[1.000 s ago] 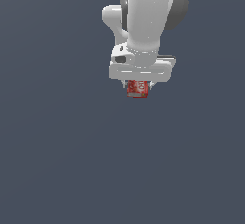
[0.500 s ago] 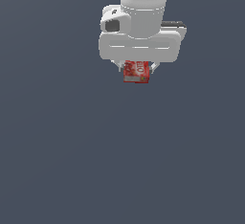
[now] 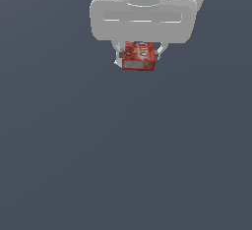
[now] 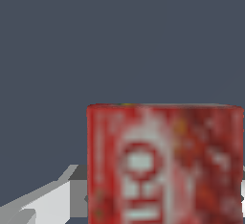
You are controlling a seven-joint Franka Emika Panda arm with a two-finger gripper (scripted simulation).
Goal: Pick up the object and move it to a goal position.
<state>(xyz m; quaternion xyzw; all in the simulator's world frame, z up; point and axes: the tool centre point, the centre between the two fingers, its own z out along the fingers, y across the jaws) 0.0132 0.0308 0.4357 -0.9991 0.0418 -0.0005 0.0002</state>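
Exterior view | my gripper point(image 3: 140, 57) holds the red box point(image 3: 139, 56) tight | box sits right under me, long side level

The only lettering I can find is on the small red box point(image 3: 139, 56) caught between my gripper's point(image 3: 140, 57) fingers. In the exterior view its red face carries white characters, too blurred for me to read. In the wrist view the same box point(image 4: 165, 165) fills the lower right of the frame with large white letter shapes, one rounded like an O, but I cannot make out a word.
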